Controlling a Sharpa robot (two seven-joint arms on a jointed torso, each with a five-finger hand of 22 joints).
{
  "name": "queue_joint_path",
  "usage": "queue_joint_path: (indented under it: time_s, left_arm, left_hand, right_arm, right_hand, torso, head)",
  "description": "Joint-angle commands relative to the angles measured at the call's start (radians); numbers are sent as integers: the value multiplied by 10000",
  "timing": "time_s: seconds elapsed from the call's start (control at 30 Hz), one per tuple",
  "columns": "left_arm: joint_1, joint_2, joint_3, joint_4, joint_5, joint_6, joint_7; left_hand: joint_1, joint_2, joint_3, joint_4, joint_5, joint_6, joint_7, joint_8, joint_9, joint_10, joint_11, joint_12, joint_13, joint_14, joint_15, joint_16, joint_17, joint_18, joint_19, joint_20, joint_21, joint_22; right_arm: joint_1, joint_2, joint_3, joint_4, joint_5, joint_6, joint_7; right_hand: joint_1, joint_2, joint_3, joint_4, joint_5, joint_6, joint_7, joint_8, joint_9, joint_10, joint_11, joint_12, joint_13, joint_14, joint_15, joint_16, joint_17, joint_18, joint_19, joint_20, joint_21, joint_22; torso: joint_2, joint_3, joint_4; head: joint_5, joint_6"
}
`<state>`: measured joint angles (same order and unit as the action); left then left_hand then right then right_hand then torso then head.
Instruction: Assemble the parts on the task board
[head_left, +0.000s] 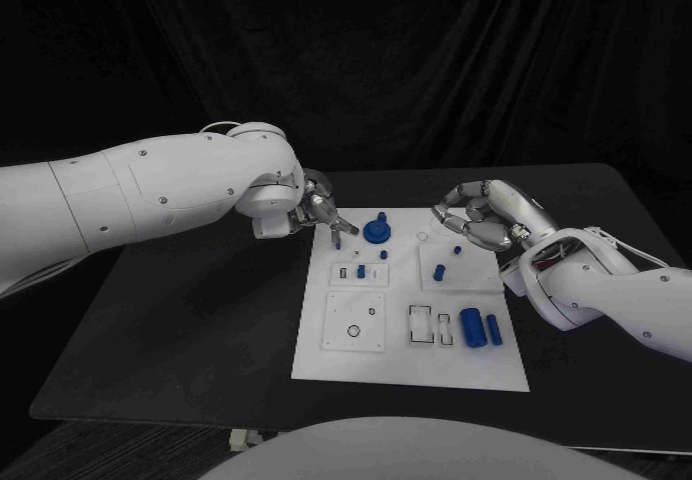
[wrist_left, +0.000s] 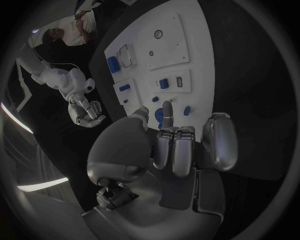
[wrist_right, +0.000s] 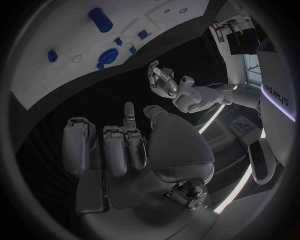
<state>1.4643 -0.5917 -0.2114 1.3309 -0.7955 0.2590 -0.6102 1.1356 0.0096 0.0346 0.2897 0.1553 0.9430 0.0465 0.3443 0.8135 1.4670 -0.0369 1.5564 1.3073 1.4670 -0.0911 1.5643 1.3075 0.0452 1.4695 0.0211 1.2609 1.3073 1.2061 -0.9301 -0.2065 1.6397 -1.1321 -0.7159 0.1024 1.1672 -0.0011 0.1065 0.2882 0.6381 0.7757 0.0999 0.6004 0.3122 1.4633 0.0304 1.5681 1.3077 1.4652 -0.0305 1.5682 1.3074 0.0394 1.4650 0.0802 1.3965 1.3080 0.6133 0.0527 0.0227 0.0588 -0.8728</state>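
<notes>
The white task board (head_left: 411, 345) lies mid-table. A round blue part with a peg (head_left: 378, 232) stands near its far edge. Small blue pieces (head_left: 438, 269) sit further in, and a blue cylinder (head_left: 472, 326) lies beside a slimmer blue piece (head_left: 495, 330) near the right edge. My left hand (head_left: 315, 215) hovers at the board's far-left corner, most fingers curled and one finger (wrist_left: 167, 112) stretched toward the round part (wrist_left: 159, 119); it holds nothing. My right hand (head_left: 483, 220) hangs over the far-right edge with fingers curled in and nothing in them (wrist_right: 125, 145).
The board carries raised white blocks with slots and holes, among them a square plate with a ring (head_left: 355, 322) and a slotted block (head_left: 423, 325). Bare black table (head_left: 188, 330) surrounds the board on all sides. My left hand (wrist_right: 162, 80) also appears beyond the board's edge (wrist_right: 75, 50).
</notes>
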Motion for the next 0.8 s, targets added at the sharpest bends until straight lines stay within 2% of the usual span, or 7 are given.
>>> queue_joint_path:
  time_s: [0.03, 0.1, 0.2, 0.4, 0.57, 0.73, 0.8]
  left_arm:
    - [57, 175, 6, -446, 68, 842, 308]
    - [63, 306, 5, -814, 71, 987, 270]
    - [49, 499, 3, -1333, 71, 1066, 231]
    - [-75, 927, 1, -2230, 48, 1115, 258]
    - [-294, 1254, 1, -2755, 29, 1193, 265]
    - [-521, 1421, 1, -3065, 6, 1138, 266]
    - [-583, 1440, 1, -3143, -2, 1081, 302]
  left_hand:
    - [461, 29, 0, -89, 567, -71, 20, -177, -223, 965, 89, -7, 2538, 1038, 67, 65, 2633, 90, 334, 37, 35, 1919]
    - [851, 61, 44, -94, 1010, -48, 56, -397, -553, 988, 110, 41, 2568, 1038, 88, 65, 2633, 83, 341, 58, 73, 1926]
    - [1147, 58, 24, -73, 1181, 28, 95, -647, -964, 994, 137, 54, 2577, 1038, 112, 65, 2633, 77, 348, 77, 116, 1934]
    - [1301, 41, -30, -65, 1230, 267, 72, -746, -1244, 1037, 126, 142, 2633, 1038, 109, 65, 2633, 68, 366, 84, 188, 1949]
    - [1318, 31, -92, -44, 1125, 411, 60, -757, -1354, 1038, 118, 144, 2635, 1038, 104, 65, 2633, 67, 369, 82, 205, 1952]
    - [1118, 64, -420, -11, 51, 729, -18, -533, -1342, 1038, 55, 144, 2635, 1038, 54, 65, 2633, 60, 383, 43, 268, 1961]
    - [1099, 78, -459, -22, -34, 740, -26, -497, -1321, 1038, 52, 144, 2635, 1038, 51, 65, 2633, 58, 387, 39, 282, 1964]
  right_arm:
    - [-22, 5, 6, 14, -84, 136, -91]
    - [-23, 14, 6, 9, -84, 173, -67]
    - [-41, 21, 6, 5, -84, 196, -17]
    - [-105, 24, 6, -4, -84, 233, 43]
    - [-126, 33, 6, 8, -84, 253, 60]
    - [-132, 15, 6, 25, -84, 275, 49]
    - [-133, 1, 6, 30, -84, 280, 42]
  right_hand:
    - [-16, -1, -26, 43, -71, -57, 21, 44, -13, 1075, -3, 26, 2631, 1056, -5, 26, 2634, 106, -54, -16, -42, 1960]
    - [-17, -1, -26, 43, -73, -57, 21, 45, -13, 1075, -3, 26, 2631, 1056, -5, 26, 2634, 104, -49, -16, -35, 1962]
    - [-89, 32, -44, 49, -147, -29, 18, 63, -16, 1075, -4, 26, 2631, 1056, -4, 26, 2634, 97, -33, -12, -12, 1972]
    - [-93, 33, -45, 47, -155, -27, 17, 64, -16, 1075, -5, 26, 2631, 1056, -4, 26, 2634, 94, -26, -12, -1, 1977]
    - [-93, 33, -45, 47, -155, -27, 17, 64, -16, 1075, -5, 26, 2631, 1056, -4, 26, 2634, 94, -26, -12, -1, 1977]
    - [-93, 33, -45, 47, -155, -27, 17, 64, -16, 1075, -5, 26, 2631, 1056, -4, 26, 2634, 94, -26, -12, -1, 1977]
    - [-93, 33, -45, 47, -155, -27, 17, 64, -16, 1075, -5, 26, 2631, 1056, -4, 26, 2634, 94, -26, -12, -1, 1977]
  torso:
    - [-9, 5, -5]
    - [-10, 8, 5]
    - [2, 4, -8]
    - [33, 5, -8]
    - [48, -2, -12]
    - [41, 3, -6]
    - [26, 4, 1]
  head:
    - [-48, 2]
    - [-65, 2]
    - [-18, 2]
    - [-32, 2]
    - [-28, 2]
    - [-129, 2]
    - [-158, 2]
